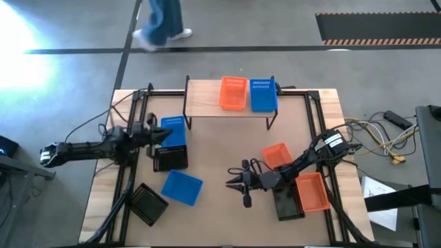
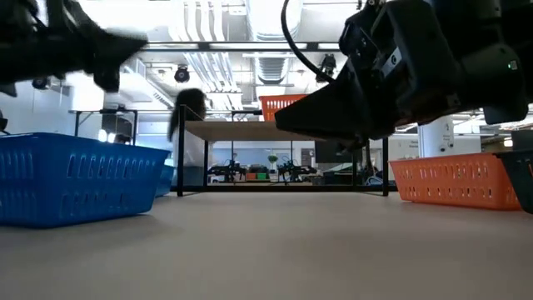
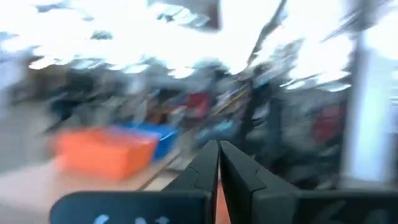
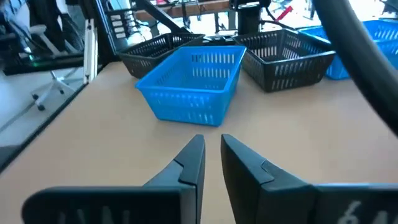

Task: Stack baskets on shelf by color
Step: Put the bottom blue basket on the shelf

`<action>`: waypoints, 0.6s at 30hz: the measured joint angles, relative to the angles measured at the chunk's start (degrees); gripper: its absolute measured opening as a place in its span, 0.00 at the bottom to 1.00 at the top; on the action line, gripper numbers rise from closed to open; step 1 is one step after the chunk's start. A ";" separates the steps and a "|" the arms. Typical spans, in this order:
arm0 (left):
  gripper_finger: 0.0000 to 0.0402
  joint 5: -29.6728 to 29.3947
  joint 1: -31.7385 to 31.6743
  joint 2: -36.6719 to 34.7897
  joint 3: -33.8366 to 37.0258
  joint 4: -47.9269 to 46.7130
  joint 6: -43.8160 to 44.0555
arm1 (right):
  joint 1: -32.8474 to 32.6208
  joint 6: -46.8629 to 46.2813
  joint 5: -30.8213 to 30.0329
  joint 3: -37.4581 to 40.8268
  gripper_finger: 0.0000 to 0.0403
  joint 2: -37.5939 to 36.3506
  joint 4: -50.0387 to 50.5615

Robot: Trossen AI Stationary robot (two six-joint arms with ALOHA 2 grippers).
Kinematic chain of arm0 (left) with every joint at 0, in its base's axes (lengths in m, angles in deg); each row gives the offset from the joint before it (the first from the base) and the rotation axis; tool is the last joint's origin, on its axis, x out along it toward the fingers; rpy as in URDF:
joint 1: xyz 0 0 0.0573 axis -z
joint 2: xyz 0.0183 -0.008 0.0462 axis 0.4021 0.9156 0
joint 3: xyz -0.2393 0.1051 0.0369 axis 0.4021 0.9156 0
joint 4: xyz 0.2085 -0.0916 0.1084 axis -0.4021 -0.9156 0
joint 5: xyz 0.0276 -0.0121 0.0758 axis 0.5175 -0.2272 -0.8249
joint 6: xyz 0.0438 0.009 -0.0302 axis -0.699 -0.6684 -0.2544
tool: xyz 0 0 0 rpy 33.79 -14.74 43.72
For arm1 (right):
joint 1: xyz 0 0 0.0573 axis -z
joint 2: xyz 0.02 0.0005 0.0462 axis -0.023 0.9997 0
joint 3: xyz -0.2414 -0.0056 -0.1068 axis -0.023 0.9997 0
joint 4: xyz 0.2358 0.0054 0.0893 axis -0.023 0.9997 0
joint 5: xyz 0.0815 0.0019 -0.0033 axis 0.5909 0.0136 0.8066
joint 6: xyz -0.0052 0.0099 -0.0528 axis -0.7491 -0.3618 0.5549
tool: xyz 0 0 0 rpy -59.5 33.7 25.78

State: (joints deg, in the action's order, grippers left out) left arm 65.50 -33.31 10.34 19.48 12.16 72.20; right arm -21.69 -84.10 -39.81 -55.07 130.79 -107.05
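Though near, blue basket (image 4: 193,84) beyond jaws

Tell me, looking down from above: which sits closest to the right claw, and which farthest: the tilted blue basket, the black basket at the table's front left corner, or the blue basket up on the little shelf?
From the right gripper:
1. Tilted blue basket, just to its left.
2. Black basket, front left corner.
3. Blue basket on the shelf, at the table's far edge.

Shelf (image 1: 207,103): at your twelve o'clock, two baskets (image 1: 248,94) side by side on its right half.
Nine o'clock: two baskets (image 1: 171,143) crowded together.
Seven o'clock: two baskets (image 1: 167,195) near the front edge.
Four o'clock: three baskets (image 1: 298,184) clustered beside the right arm.
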 joint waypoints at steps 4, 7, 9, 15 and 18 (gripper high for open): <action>0.00 5.72 3.66 8.13 -0.53 3.01 0.79 | 0.00 1.97 0.00 -0.29 0.11 0.00 0.04; 0.00 -1.17 9.98 15.90 -4.07 -0.06 -0.22 | 0.00 1.91 0.00 -0.27 0.11 0.00 0.21; 0.00 -7.99 15.43 22.15 -7.15 -3.67 -2.01 | 0.00 1.56 -0.01 -0.20 0.11 0.00 0.63; 0.00 -27.34 31.86 39.41 -23.78 -26.24 -0.95 | 0.00 1.56 0.00 -0.13 0.11 0.00 2.48; 0.00 -31.32 38.53 47.04 -34.32 -37.95 5.35 | 0.00 2.36 0.00 0.00 0.11 0.00 3.48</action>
State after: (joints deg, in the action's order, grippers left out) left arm 34.17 5.22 57.38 -14.84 -25.79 77.55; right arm -21.69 -81.74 -39.81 -55.07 130.79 -103.57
